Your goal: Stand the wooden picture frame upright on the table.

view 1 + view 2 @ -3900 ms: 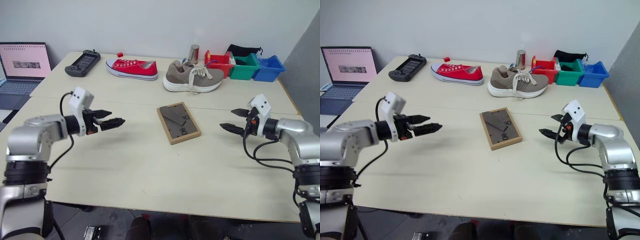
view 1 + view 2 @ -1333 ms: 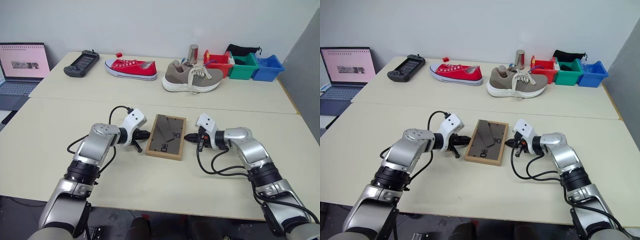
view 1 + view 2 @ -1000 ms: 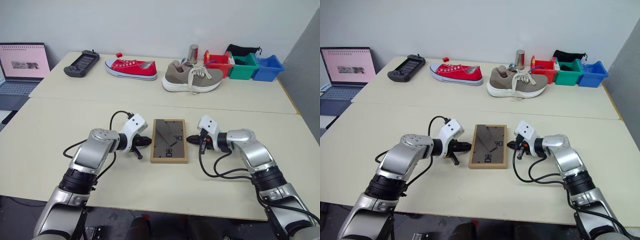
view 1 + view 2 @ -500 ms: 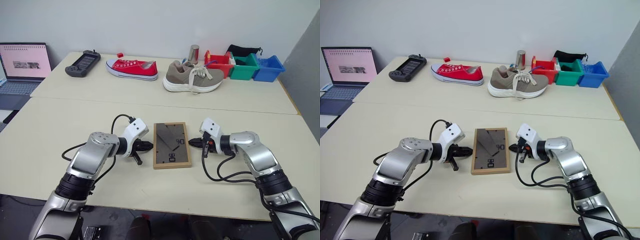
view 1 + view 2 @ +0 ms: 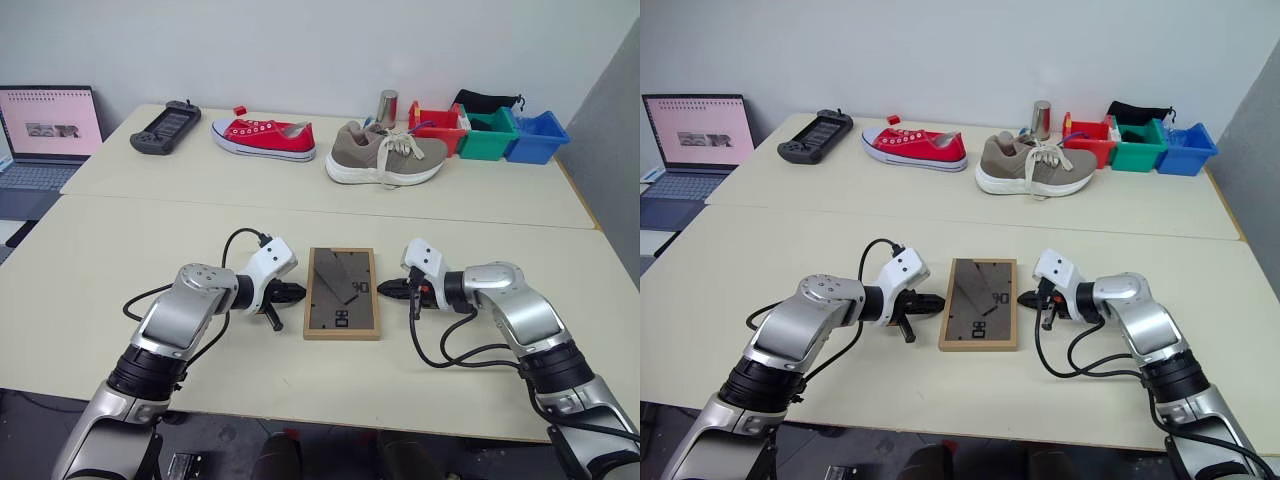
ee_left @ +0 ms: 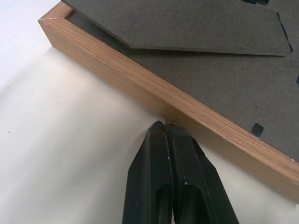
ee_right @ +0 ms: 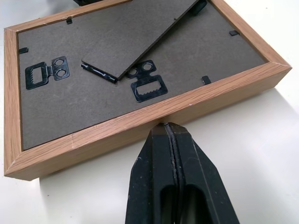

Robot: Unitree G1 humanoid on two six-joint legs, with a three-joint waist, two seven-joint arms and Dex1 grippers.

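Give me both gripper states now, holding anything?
Left gripper: shut, empty, tips at the wooden picture frame's left edge.
Right gripper: shut, empty, tips at the frame's right edge.

Wooden picture frame (image 5: 341, 292) lies face-down, flat on the table (image 5: 300, 380)

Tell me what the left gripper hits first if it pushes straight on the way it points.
The left gripper, shut, points at the frame: it would meet its wooden side edge at once; its tip looks already against it.
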